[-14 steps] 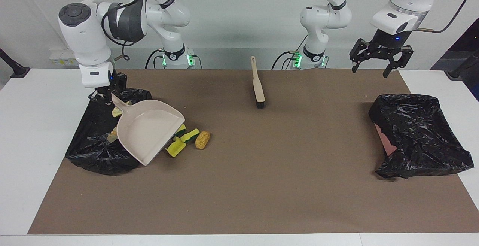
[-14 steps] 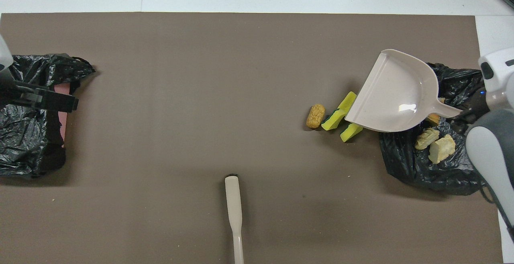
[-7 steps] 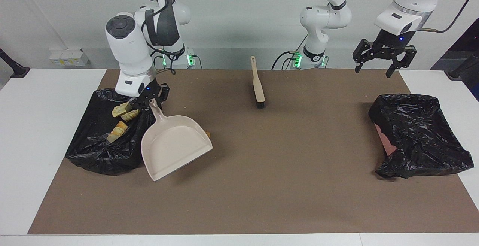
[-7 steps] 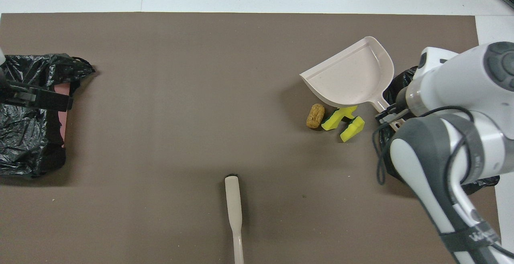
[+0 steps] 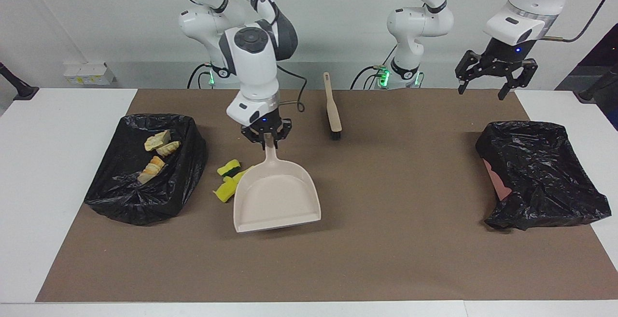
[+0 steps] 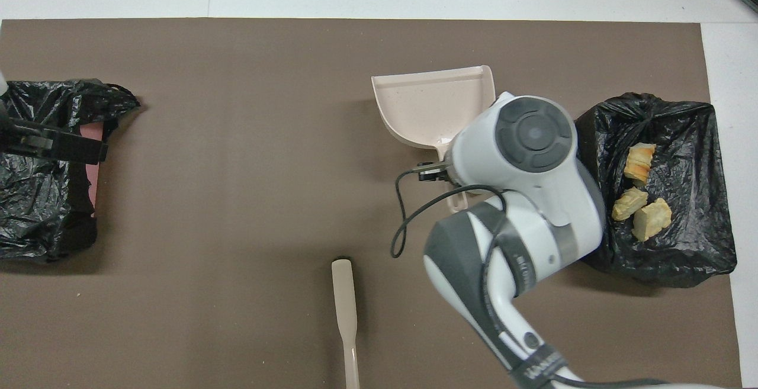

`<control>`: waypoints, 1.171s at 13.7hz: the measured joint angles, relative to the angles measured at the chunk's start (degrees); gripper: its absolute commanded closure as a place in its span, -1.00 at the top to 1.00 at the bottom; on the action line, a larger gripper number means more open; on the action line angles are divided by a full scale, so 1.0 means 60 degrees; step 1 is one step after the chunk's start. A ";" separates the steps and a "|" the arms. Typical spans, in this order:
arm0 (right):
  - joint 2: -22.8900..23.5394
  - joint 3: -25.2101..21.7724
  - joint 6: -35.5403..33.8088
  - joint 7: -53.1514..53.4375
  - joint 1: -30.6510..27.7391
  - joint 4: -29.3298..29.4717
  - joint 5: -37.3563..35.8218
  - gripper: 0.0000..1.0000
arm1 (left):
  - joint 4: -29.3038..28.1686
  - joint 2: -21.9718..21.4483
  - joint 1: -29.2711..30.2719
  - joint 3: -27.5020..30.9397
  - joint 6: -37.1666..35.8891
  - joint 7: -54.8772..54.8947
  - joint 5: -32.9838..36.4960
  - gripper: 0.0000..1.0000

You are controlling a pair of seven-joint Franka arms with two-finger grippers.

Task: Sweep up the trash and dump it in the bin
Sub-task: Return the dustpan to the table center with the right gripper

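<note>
One brown mat (image 5: 376, 220) covers white table (image 5: 48, 172).

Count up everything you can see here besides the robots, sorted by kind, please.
Pastry pieces: 3, all in one bin
Yellow sponges: 3, one partly hidden
Dustpan: 1
Brush: 1
Black bag bins: 2
Total: 10

text: none legible | labels: none | numbers: none | signs: none
</note>
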 measured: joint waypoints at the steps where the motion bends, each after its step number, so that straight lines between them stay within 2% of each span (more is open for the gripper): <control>1: 0.0374 -0.0002 0.0122 0.0828 0.0370 0.0248 -0.0002 -1.00 | 0.0000 0.0000 0.0000 0.0000 0.0000 0.0000 0.0000 1.00; 5: 0.2588 -0.0024 0.0847 0.3307 0.1694 0.1960 -0.0133 -1.00 | 0.0000 0.0000 0.0000 0.0000 -0.0002 0.0000 0.0000 1.00; 6: 0.3085 -0.0033 0.1039 0.3443 0.1869 0.2324 -0.0156 -0.19 | 0.0000 0.0000 0.0000 0.0000 -0.0002 0.0000 0.0000 1.00; 7: 0.3501 -0.0052 0.1107 0.3541 0.2028 0.2654 -0.0188 0.99 | 0.0000 0.0000 0.0000 0.0000 -0.0003 0.0000 0.0000 1.00; 9: 0.3880 -0.0062 0.1127 0.3558 0.2126 0.3034 -0.0234 1.00 | 0.0000 0.0000 0.0000 0.0000 -0.0003 0.0000 0.0000 1.00; 11: 0.3869 -0.0093 0.1126 0.3558 0.2086 0.3213 -0.0246 1.00 | 0.0000 0.0000 0.0000 0.0000 -0.0004 0.0000 0.0000 1.00; 14: 0.3517 -0.0116 0.0894 0.3558 0.2035 0.3330 -0.0245 1.00 | 0.0000 0.0000 0.0001 0.0000 -0.0005 0.0000 0.0000 1.00; 16: 0.3093 -0.0116 0.0260 0.3504 0.2039 0.3339 -0.0246 1.00 | 0.0000 0.0000 0.0001 0.0000 -0.0006 0.0000 0.0000 1.00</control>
